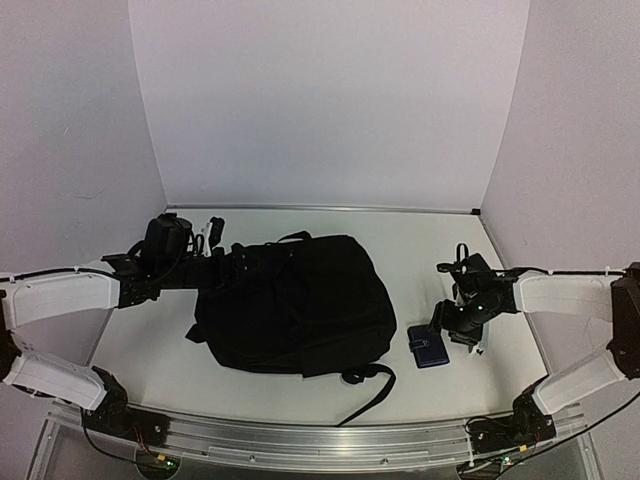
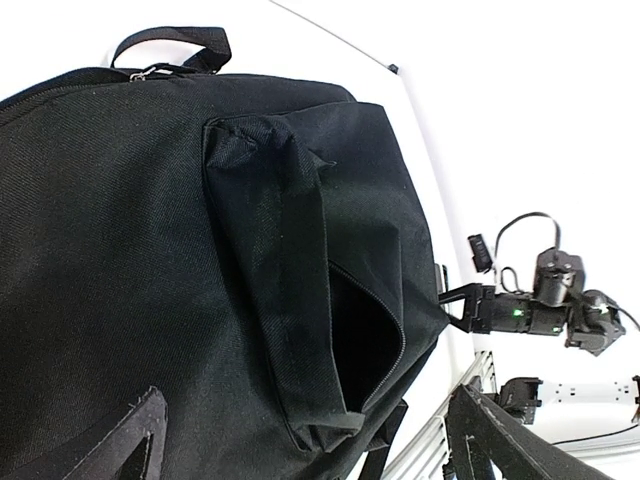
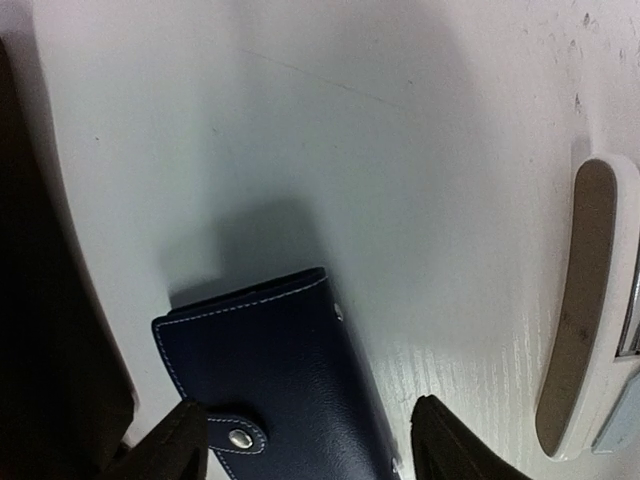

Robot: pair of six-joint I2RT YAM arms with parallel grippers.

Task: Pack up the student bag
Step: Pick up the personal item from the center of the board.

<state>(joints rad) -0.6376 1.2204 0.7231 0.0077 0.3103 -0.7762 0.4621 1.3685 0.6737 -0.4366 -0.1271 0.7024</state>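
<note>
The student bag (image 1: 295,305) is a large black backpack lying flat mid-table, straps trailing toward the front. It fills the left wrist view (image 2: 150,250), where a front pocket (image 2: 368,340) gapes open along its zipper. My left gripper (image 1: 212,242) hovers at the bag's far-left corner, its jaws wide apart and empty (image 2: 310,450). A small dark-blue wallet (image 1: 430,347) with a snap strap lies on the table right of the bag. My right gripper (image 1: 452,325) is open just above it, its fingertips straddling the wallet (image 3: 280,370) without closing on it.
A white curved object (image 3: 590,300) lies on the table just right of the wallet. The bag's edge (image 3: 40,330) is close on the wallet's left. White walls enclose the table at the back and sides. A metal rail (image 1: 300,440) runs along the front.
</note>
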